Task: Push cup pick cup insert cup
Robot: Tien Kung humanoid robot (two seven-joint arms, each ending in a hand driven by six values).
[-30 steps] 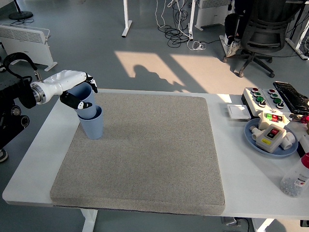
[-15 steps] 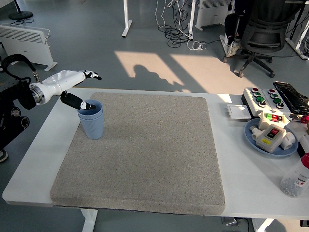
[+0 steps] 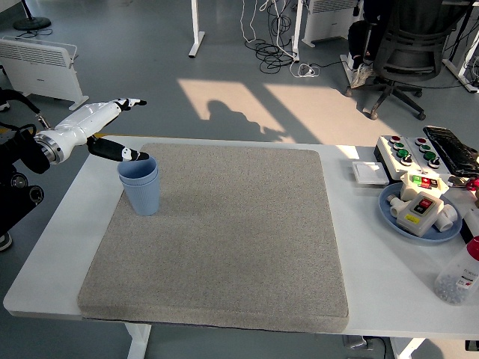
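Step in hand: I read this as the tail of the insert step. One blue cup (image 3: 139, 188) sits nested inside another, the two rims stacked close, and my left hand (image 3: 112, 131) holds nothing.
Left hand: fingers spread and straight, white shell with black fingertips, thumb (image 3: 127, 154) hanging just over the stack's rim; I cannot tell whether it touches the rim.
Right hand: not in view from the head camera.
Where the cups are: upright near the far-left corner of the grey mat (image 3: 224, 232), just inside its left edge.
Next move: I judge that the hand must lift clear without brushing the rim, as the stack is light and could tip or slide; after that, nothing seems left to insert.
Cups: smooth matte plastic by the look of it, tapered, wider at the mouth, pale blue.
Mat: coarse, felt-like weave, square with rounded corners, covering most of the white table (image 3: 67, 247); I would expect it to grip a cup base better than the bare top.
Right side of the table: a round blue tray (image 3: 391, 212) holding white switch boxes, a button panel (image 3: 408, 149) with red and green buttons behind it, and a clear bottle (image 3: 458, 278) at the edge.
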